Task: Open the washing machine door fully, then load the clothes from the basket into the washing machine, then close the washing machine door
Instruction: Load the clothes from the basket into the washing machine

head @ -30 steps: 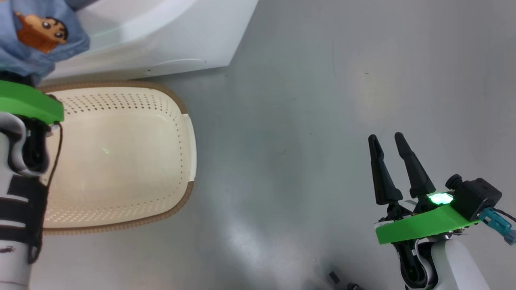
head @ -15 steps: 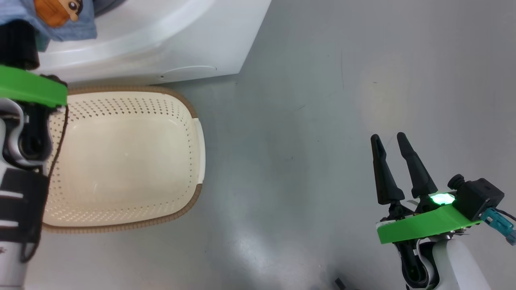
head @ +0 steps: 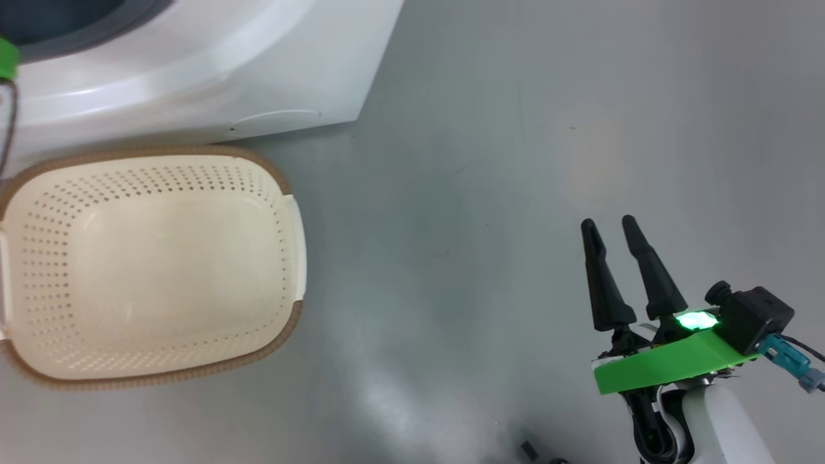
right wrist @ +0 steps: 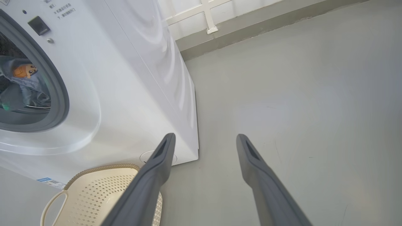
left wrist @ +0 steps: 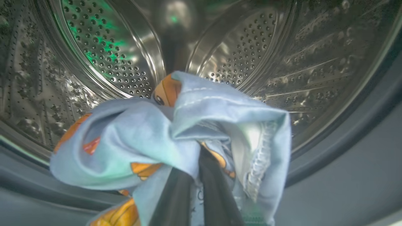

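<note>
One light blue fabric garment printed with orange-brown cartoon figures [left wrist: 150,138] hangs bunched over the two dark fingers of the left end effector [left wrist: 195,188], which is clamped together on the cloth inside the perforated steel drum [left wrist: 125,47] of the big white front-loading washing machine [right wrist: 141,78]. The arm reaches in past the grey rubber seal [right wrist: 59,94], most likely so that the fabric, once let go, drops onto the drum wall rather than snagging on the lip or sliding back out. Apart from this piece, I can make out no other laundry in the part of the drum that the left wrist view takes in. The small cream perforated plastic basket with a brown woven-look rim [head: 161,153] sits on the grey floor [head: 483,193] just in front of the machine, close enough for short trips between the two. Its inside is bare, so this looks like the last piece to load. The right end effector [head: 608,225] hovers over open floor well to the right of the basket, fingers spread apart and holding nothing, probably parked out of the way and kept free for the closing step
</note>
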Controlling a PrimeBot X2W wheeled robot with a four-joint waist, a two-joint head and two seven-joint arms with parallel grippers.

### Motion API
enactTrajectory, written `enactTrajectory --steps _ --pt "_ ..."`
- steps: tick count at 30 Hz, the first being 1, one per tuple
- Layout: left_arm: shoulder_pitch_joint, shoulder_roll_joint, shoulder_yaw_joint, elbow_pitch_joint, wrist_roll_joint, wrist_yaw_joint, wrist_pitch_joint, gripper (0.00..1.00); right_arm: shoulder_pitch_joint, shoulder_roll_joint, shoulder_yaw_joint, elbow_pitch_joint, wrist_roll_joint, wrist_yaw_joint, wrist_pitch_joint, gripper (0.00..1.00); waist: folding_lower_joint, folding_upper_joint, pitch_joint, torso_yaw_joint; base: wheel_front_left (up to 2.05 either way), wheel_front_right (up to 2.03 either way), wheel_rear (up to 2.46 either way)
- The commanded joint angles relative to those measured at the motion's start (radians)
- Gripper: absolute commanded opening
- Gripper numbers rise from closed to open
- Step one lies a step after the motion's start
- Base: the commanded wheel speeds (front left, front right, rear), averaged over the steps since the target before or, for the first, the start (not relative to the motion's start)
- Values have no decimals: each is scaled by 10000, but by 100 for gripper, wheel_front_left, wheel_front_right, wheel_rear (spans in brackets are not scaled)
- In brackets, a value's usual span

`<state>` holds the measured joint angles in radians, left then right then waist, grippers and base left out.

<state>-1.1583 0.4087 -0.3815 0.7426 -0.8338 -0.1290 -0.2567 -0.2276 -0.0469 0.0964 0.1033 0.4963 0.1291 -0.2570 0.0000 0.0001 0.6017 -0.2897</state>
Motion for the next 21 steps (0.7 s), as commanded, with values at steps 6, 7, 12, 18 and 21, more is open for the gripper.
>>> enactTrajectory --steps 6,7,12,18,21 --pt "-1832 847 -938 1966 859 -17 21 0 199 -34 525 -214 325 16 -48 100 0 -1 -2 -621 0 0 0" --pt "-2064 878 -1030 2117 934 -17 6 0 210 -34 565 -211 349 16 -48 100 0 -1 2 -696 0 0 0" --pt "-2786 1040 -1020 2218 1521 -17 -44 0 265 -34 698 -249 450 16 -48 100 0 -1 84 -955 0 0 0" --pt "-2694 902 -1600 3525 1942 -17 -46 0 275 -34 919 -205 605 16 -48 100 0 -1 94 -1167 0 0 0" --pt "-2880 934 -1849 4141 2039 -17 74 0 314 -34 1007 -207 662 16 -48 100 0 -1 56 -1243 0 0 0"
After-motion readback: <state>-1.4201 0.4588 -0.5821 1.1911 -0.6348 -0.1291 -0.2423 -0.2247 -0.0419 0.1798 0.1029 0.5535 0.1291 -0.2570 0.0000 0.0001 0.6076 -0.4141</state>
